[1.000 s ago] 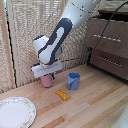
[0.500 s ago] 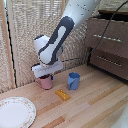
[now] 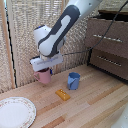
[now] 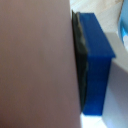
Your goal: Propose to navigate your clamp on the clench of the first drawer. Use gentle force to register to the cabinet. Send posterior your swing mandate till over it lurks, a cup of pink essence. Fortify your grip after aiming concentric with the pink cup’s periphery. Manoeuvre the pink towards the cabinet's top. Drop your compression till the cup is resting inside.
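My gripper (image 3: 44, 70) is clamped on the pink cup (image 3: 43, 76) (blue finger (image 4: 95, 60) pressed against its wall), blue cup (image 3: 74, 81) at three o'clock.

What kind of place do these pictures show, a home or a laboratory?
Probably a lab bench dressed like a home. A white robot arm works over a light wooden table, beside a dark wooden cabinet. On the table are a plate and a blue cup; a pink cup is held in the gripper.

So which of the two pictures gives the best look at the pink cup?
The exterior view: the whole pink cup shows there, under the claw, beside the blue cup. The wrist view shows a blurred pink surface against a blue finger.
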Controlling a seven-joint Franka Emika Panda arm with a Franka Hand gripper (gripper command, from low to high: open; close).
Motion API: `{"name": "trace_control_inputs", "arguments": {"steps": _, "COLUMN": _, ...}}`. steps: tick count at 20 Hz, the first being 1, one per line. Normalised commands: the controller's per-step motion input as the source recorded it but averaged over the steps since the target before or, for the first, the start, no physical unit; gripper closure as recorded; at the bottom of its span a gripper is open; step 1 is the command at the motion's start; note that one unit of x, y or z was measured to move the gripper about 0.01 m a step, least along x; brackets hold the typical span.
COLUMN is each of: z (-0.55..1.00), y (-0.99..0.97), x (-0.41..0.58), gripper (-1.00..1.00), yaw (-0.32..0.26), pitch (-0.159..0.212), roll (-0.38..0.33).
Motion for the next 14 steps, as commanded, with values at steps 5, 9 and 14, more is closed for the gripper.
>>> {"name": "trace_control_inputs", "arguments": {"steps": 5, "z": 0.81, "y": 0.11, "x": 0.115, "gripper": 1.0, "yaw": -0.229, "pitch": 0.0, "roll": 0.041}}
{"name": "trace_control_inputs", "arguments": {"steps": 9, "z": 0.88, "y": -0.01, "x": 0.0, "gripper": 1.0, "yaw": -0.296, "pitch": -0.001, "roll": 0.024}}
{"name": "trace_control_inputs", "arguments": {"steps": 14, "z": 0.89, "y": -0.12, "x": -0.055, "gripper": 1.0, "yaw": -0.308, "pitch": 0.0, "roll": 0.055}}
